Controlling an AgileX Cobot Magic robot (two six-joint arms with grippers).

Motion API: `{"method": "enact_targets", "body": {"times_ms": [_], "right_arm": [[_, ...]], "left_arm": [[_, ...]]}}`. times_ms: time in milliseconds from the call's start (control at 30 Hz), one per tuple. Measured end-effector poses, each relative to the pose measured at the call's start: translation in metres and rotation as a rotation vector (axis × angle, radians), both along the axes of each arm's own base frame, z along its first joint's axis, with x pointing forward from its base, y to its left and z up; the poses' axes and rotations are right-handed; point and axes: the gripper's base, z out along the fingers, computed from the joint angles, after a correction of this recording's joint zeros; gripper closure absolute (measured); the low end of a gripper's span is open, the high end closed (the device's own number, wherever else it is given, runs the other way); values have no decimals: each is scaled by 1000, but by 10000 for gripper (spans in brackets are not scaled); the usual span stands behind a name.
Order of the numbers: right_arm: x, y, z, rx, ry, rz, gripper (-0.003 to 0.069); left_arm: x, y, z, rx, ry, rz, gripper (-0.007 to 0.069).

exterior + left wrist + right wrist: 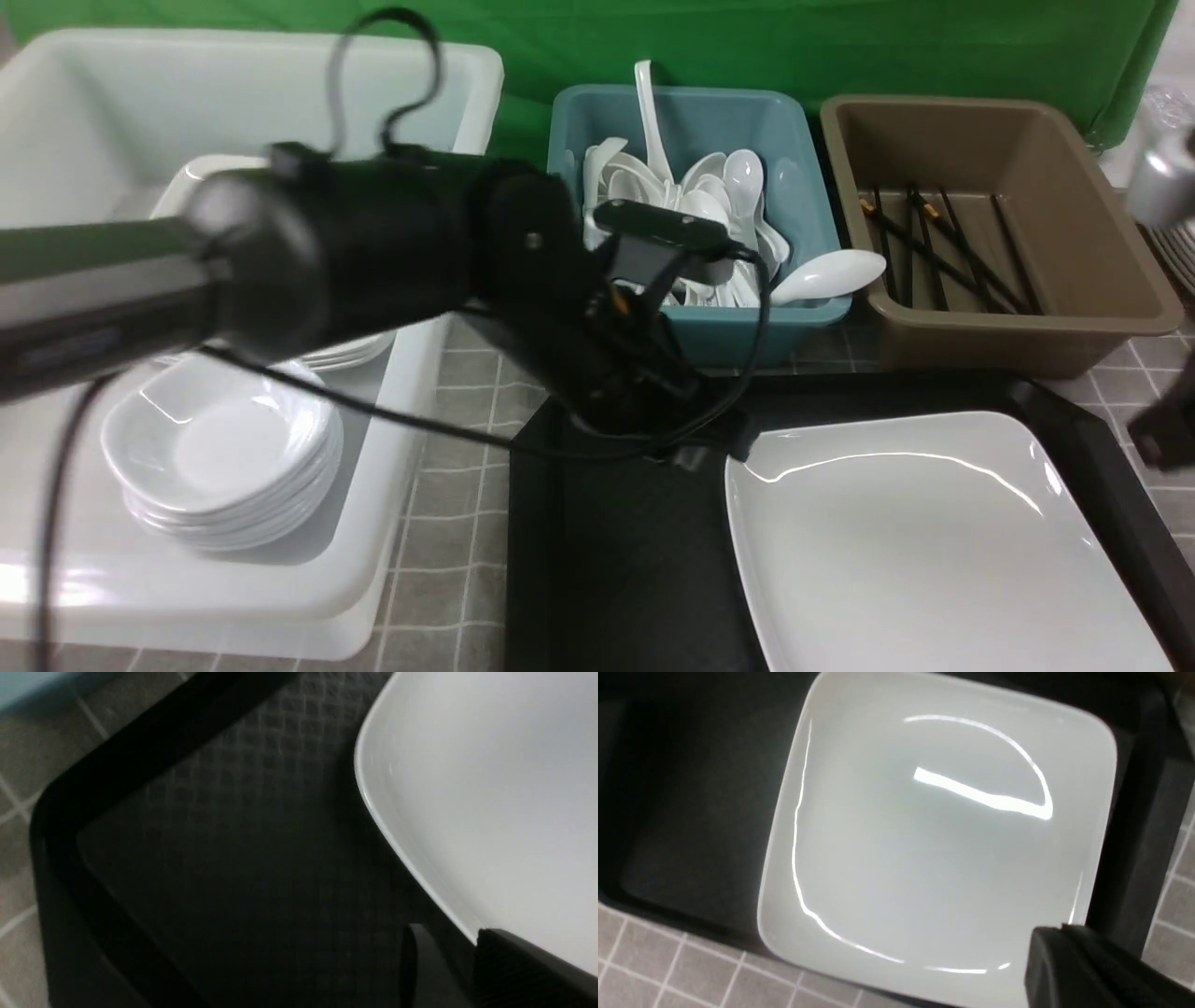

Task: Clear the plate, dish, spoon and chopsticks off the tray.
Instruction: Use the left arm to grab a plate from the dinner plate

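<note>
The large white square plate [924, 541] lies flat on the right part of the black tray [616, 560]. My left gripper [695, 453] is in the air near the plate's far left corner. In the left wrist view its fingers [420, 970] stand a little apart at the plate's rim [373, 802], one over the plate [490, 788] and one over the tray [233, 858]; it is open. My right gripper [1057, 933] is shut and empty, over the plate's [934, 849] right edge, and shows at the frame's right edge [1162, 434]. Only the plate shows on the tray.
A teal tub [574, 131] of white spoons stands behind the tray, one spoon [826, 275] resting on its front rim. The brown tub [1111, 252] to its right holds black chopsticks [943, 247]. A white tub [401, 392] on the left holds stacked dishes [224, 448].
</note>
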Motion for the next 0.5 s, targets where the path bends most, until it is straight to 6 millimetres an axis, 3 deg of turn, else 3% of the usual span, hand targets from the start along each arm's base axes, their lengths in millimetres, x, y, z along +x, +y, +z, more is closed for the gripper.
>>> {"method": "enact_targets", "body": {"times_ms": [133, 267, 500], "right_arm": [[-23, -8, -9, 14, -6, -22, 629], [-32, -11, -14, 14, -3, -25, 629], [-32, -11, -16, 26, -18, -37, 629]], "left_arm": [[23, -19, -24, 13, 21, 6, 225], [35, -29, -39, 8, 46, 13, 147], [42, -40, -64, -20, 101, 29, 125]]}}
